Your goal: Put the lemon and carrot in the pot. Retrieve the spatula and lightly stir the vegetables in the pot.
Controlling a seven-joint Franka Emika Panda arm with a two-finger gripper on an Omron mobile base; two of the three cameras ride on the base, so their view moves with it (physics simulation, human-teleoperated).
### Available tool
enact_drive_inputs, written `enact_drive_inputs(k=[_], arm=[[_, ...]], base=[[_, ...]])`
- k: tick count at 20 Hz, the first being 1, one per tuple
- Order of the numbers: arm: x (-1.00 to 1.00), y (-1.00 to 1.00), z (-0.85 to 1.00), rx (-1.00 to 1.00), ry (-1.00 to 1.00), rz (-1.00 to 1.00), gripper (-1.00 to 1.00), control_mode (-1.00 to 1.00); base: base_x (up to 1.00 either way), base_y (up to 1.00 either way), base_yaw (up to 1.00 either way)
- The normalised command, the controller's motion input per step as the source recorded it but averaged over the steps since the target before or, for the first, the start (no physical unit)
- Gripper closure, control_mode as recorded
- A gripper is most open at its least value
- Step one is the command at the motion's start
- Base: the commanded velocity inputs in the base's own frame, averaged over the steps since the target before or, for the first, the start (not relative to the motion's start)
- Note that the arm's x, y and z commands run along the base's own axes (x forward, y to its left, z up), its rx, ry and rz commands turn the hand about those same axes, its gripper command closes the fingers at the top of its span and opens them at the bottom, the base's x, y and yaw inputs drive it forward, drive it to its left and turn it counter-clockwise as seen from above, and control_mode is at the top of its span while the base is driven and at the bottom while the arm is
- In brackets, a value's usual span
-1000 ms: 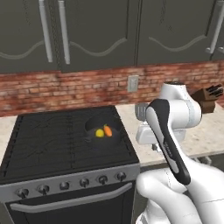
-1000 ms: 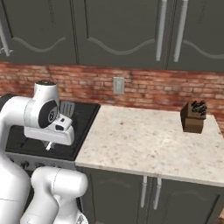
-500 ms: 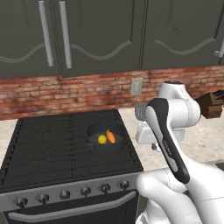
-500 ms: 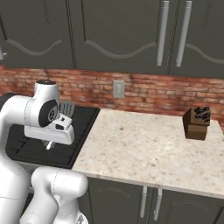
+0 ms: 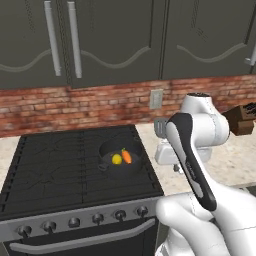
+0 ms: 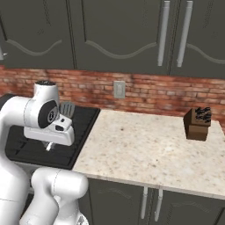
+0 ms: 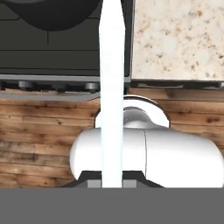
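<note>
1. The pot is seen on the black stovetop, at about 3 o'clock of its surface, near the right edge.
2. The lemon and the carrot are noted inside the pot, side by side and touching or nearly so; the lemon lies at 9 o'clock of the carrot.
3. The spatula is held in the claw, which is closed narrowly on the white handle; in the hand view the handle runs straight up toward 12 o'clock.
4. The grey slotted head is seen raised beside the arm's upper joint, at 2 o'clock of the pot and well apart from it; it is also seen in the right base view.
5. A speckled counter is recorded at 3 o'clock of the stovetop, with a knife block standing on its far right.
</note>
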Motion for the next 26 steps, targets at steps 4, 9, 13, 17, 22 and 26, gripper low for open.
enact_drive_inputs(k=[4,9,13,17,22,26], arm=[[0.01,0.49,0.38,-0.24,0.21,0.0,1.0,-1.0],[0.05,0.56,0.39,-0.33,0.33,0.02,1.0,-1.0],[0.54,0.0,0.12,-0.24,0.32,0.18,1.0,-1.0],[0.51,0.0,-0.13,-0.23,0.15,0.35,1.0,-1.0],[-0.08,0.01,-0.2,-0.06,0.02,0.36,1.0,-1.0],[-0.04,-0.03,0.0,0.0,0.0,0.26,1.0,-1.0]], base=[[0.0,0.0,0.0],[0.0,0.0,0.0],[0.0,0.0,0.0],[0.0,0.0,0.0],[0.0,0.0,0.0],[0.0,0.0,0.0]])
